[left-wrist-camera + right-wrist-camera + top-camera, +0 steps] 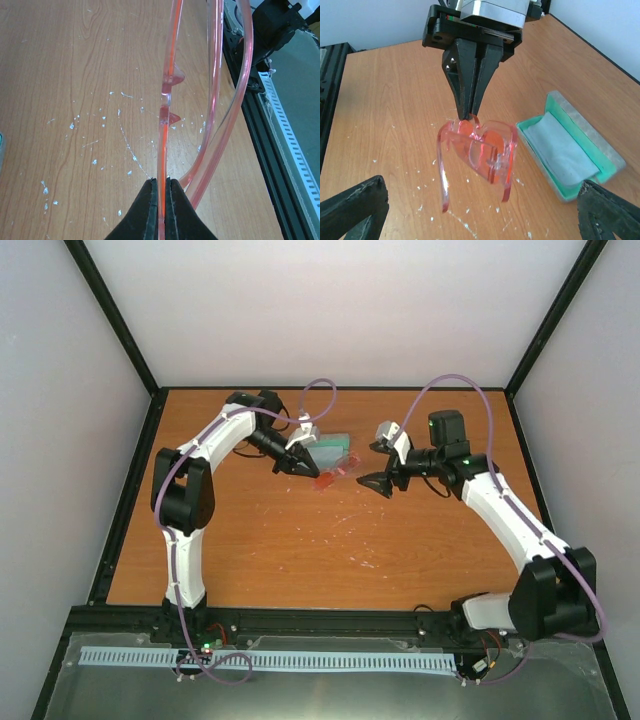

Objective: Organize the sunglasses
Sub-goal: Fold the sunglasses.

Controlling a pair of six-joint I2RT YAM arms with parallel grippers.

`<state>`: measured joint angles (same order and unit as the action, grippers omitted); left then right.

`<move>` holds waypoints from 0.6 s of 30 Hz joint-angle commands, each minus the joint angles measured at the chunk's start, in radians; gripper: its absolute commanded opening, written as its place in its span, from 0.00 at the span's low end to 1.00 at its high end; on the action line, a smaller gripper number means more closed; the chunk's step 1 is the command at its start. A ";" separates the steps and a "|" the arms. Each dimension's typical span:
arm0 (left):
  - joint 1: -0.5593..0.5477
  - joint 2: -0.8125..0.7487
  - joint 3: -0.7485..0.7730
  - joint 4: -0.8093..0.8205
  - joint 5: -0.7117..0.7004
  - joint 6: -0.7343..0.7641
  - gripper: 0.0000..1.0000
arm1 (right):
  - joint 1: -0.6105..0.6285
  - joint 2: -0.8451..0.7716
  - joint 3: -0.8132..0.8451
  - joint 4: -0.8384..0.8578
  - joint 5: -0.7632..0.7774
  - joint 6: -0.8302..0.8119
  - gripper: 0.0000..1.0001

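- Sunglasses [477, 145] first: judging these as light, thin and a little springy, with slick plastic likely to slip or twist under a narrow pinch and orange-red lenses likely to scratch.
- Favouring a hold on the front frame or close to a hinge, and sparing the slim arms, which probably bend under any load.
- Noting a red-pink translucent frame, with both arms folded in along the front.
- Seeing the pair hanging clear of the table [385, 100], at the centre of the right wrist view and just above centre in the top view.
- Finding the left gripper [469, 114] pointing down from the top of that frame, fingers pressed together on the upper edge of the front frame.
- Finding the right gripper [378, 480] facing the pair, fingers spread wide at the lower corners of its own view and touching nothing.
- Noting a grey case [602, 147] lying open at the right of the frame, showing teal lining and holding a light blue cloth [560, 145].
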<state>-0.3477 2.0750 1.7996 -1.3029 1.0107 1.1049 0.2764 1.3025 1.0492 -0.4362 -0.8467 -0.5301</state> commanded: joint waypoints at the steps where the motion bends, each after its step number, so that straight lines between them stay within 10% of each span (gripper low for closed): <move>1: -0.001 -0.024 0.000 -0.012 0.046 0.001 0.01 | -0.010 0.068 0.020 0.117 -0.126 -0.053 1.00; 18: -0.003 -0.030 0.007 -0.012 0.070 0.003 0.01 | -0.012 0.308 0.277 -0.239 -0.290 -0.245 0.89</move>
<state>-0.3477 2.0747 1.7920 -1.3029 1.0420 1.0985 0.2687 1.6009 1.3113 -0.5880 -1.0985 -0.7185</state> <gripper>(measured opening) 0.047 0.921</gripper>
